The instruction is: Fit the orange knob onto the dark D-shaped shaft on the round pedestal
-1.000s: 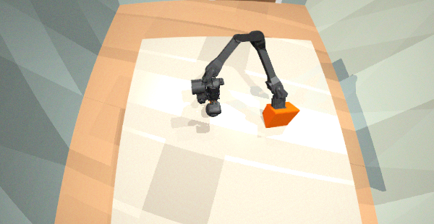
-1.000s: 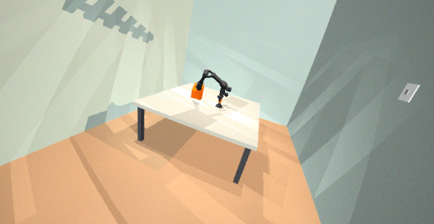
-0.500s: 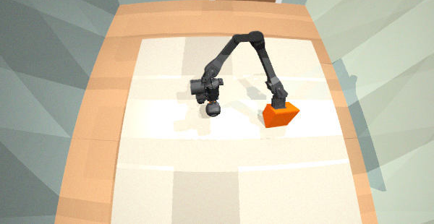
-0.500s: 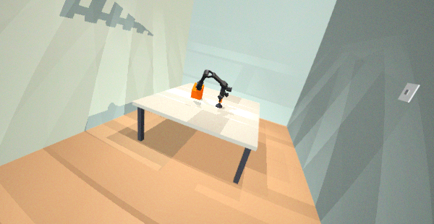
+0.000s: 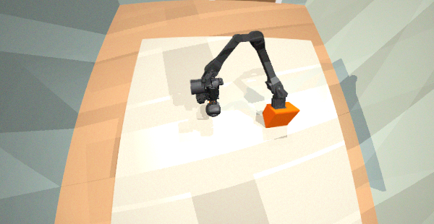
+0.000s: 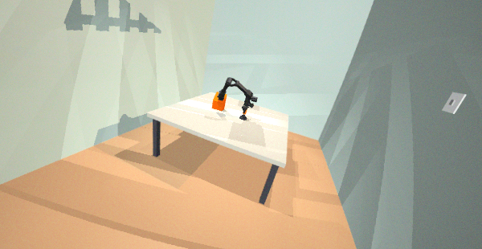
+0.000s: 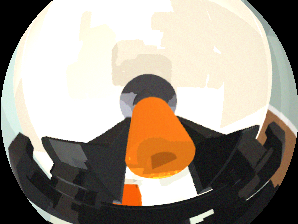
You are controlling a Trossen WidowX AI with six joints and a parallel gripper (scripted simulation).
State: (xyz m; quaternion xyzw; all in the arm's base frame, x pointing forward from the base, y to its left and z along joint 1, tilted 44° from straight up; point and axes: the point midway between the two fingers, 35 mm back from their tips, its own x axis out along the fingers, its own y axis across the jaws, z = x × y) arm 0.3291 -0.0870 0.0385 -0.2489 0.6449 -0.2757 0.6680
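Observation:
The orange knob (image 7: 160, 132) is held between the fingers of my gripper (image 7: 152, 120) (image 5: 213, 101) (image 6: 245, 112), which is shut on it. The round dark pedestal (image 7: 148, 81) (image 5: 215, 115) (image 6: 243, 117) stands on the table directly below the gripper. In the wrist view the knob's far end overlaps the middle of the pedestal, whose dark top and paler sides show around it. The D-shaped shaft is hidden by the knob. How far down the knob sits, and whether it is on the shaft, cannot be told. In the top and exterior views the knob is only a speck of orange.
The arm's orange base block (image 5: 280, 118) (image 6: 218, 103) stands on the pale table (image 5: 231, 196) (image 6: 185, 116), to the right of the pedestal in the top view. The arm arches between them. Shadows and bright streaks cross the table top.

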